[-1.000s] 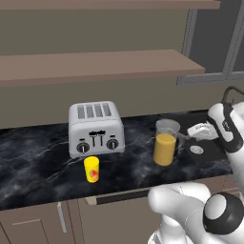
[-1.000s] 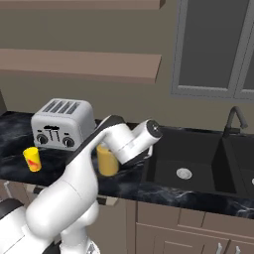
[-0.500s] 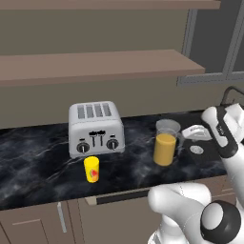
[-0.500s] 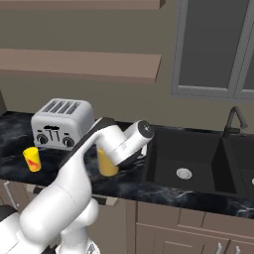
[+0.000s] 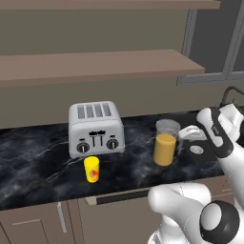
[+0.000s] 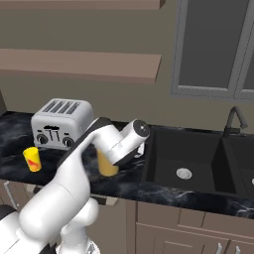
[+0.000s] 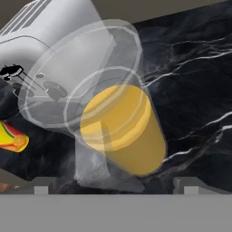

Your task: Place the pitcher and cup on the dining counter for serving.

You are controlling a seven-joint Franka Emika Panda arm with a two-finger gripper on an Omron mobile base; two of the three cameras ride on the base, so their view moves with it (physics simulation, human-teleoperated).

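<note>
The pitcher (image 5: 166, 143), a clear cylinder half full of orange-yellow liquid, stands upright on the black marble worktop (image 5: 38, 162) to the right of the toaster. My gripper (image 5: 189, 141) is just to its right at about its height, open and pointing at it. In the hand view the pitcher (image 7: 120, 122) looms close between and ahead of the two fingertips, and my gripper (image 7: 115, 186) touches nothing. The arm hides most of the pitcher (image 6: 106, 167) in the right base view. The small yellow cup (image 5: 91, 169) stands in front of the toaster, near the worktop's front edge. The dining counter is out of view.
A silver four-slot toaster (image 5: 95, 128) stands left of the pitcher and behind the cup. Two wall shelves (image 5: 95, 66) hang above the worktop. A black sink (image 6: 183, 163) with a faucet (image 6: 235, 119) lies to the right. Cabinet fronts run below the worktop edge.
The gripper has moved a little left, closer to the pitcher, and stays open. Pitcher, cup and toaster have not moved.
</note>
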